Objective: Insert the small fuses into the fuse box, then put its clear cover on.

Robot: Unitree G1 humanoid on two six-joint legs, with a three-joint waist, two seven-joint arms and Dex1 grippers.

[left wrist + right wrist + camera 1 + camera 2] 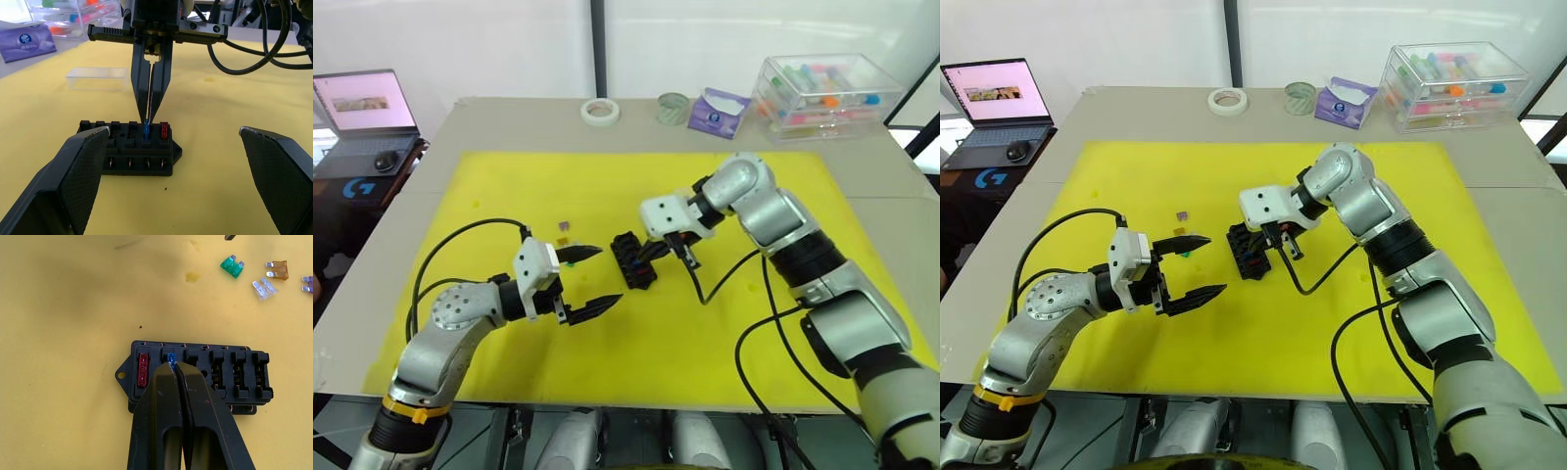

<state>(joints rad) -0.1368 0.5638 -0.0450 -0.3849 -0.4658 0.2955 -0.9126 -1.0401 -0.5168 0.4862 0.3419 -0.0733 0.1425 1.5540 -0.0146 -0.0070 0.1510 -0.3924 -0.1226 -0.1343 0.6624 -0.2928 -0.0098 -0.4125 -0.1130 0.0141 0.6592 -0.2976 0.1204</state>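
Observation:
The black fuse box (pixel 631 260) lies mid-mat on the yellow mat (pixel 754 333). A red fuse (pixel 143 369) sits in its end slot. In the slot beside it stands a blue fuse (pixel 170 357), and my right gripper (pixel 174 365) is shut on its top from above. My left gripper (pixel 611 274) hangs open just left of the box, with nothing between its fingers (pixel 73 186). Loose green (pixel 232 266), amber (pixel 278 269), pale (pixel 264 288) and purple (pixel 308 284) fuses lie on the mat to the left of the box. The clear cover (pixel 98 78) rests on the mat behind the box.
A laptop (pixel 367 103) sits off the table's far left. A tape roll (pixel 600 111), a small glass (pixel 673 106), a purple tissue pack (pixel 717 113) and a large clear box of coloured tubes (pixel 822 93) line the far edge. Black cables trail from both wrists.

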